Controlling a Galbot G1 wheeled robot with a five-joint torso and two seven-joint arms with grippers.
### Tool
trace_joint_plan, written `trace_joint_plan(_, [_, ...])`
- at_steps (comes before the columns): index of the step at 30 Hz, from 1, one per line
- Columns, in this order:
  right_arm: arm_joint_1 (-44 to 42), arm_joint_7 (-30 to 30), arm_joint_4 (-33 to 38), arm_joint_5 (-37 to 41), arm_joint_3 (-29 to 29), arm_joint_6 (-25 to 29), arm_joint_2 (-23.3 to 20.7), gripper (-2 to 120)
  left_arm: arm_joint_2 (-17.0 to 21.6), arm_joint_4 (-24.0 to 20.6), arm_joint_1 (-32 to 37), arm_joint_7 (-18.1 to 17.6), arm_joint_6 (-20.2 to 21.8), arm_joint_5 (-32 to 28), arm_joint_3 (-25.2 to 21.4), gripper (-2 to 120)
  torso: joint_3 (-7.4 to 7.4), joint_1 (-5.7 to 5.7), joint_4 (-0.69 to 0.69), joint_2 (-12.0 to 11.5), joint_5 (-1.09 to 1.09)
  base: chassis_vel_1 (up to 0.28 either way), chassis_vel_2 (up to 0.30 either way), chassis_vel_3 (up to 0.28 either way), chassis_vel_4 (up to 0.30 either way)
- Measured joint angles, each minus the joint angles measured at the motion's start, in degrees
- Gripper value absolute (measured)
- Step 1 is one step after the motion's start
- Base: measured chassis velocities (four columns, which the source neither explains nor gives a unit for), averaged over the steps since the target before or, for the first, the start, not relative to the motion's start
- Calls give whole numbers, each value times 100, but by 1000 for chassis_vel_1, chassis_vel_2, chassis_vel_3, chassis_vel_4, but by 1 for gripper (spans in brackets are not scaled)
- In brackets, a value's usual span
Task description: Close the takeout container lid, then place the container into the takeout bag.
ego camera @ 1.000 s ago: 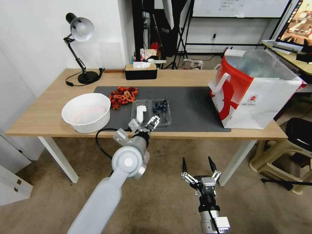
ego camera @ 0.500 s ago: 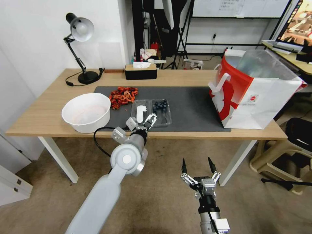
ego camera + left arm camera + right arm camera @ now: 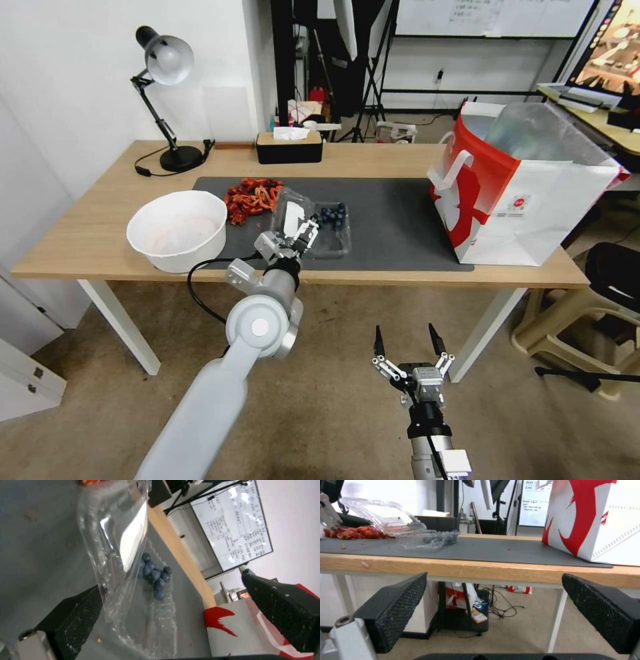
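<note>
clear plastic clamshell takeout container [image 3: 325,228]: dark blue berries | its clear hinged lid [image 3: 291,212]: white oblong label | large paper takeout bag [image 3: 527,193]: red and white, silvery lining, round red logo | wooden counter [image 3: 87,233]: pale tan, dark grey mat [image 3: 393,220] | round bowl [image 3: 178,230]: white

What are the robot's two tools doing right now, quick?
Left tool: open, at the half-raised lid of the takeout container, gripping nothing.
Right tool: open, empty, in front of the table edge.
</note>
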Motion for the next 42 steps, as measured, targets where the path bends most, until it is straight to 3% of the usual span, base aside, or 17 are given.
trace_joint_plan(9, [-12,0,-7,-40,2,10,33,100,219,25,-50,402,240,118,-17,100,0,0,-2,0,-1,0,0,0,0])
trace_joint_plan(16, [-27,0,-40,-74,3,44,55,100,553,257,-330,993,319,199,145,100,0,0,-2,0,2,0,0,0,0])
trace_joint_plan(21, [-29,0,-52,-79,4,55,66,100,731,315,-442,1211,335,257,234,100,0,0,-3,0,1,0,0,0,0])
trace_joint_plan(28, [-25,0,-86,-84,4,64,68,100,1194,494,-648,1842,327,616,441,100,0,0,-3,0,3,0,0,0,0])
trace_joint_plan(31, [-22,0,-95,-94,4,72,68,100,1399,601,-746,2267,307,871,503,100,0,0,-2,0,4,0,0,0,0])
trace_joint_plan(33, [-22,0,-96,-95,4,74,68,100,1428,618,-762,2328,301,909,513,100,0,0,-3,0,4,0,0,0,0])
trace_joint_plan(34, [-22,0,-97,-98,4,78,67,100,1536,685,-820,2601,261,1062,549,100,0,0,-2,0,4,0,0,0,0])
trace_joint_plan(42, [-22,6,-97,-98,5,87,68,100,1777,857,-923,3096,138,1440,699,100,0,0,-2,0,4,0,0,0,0])
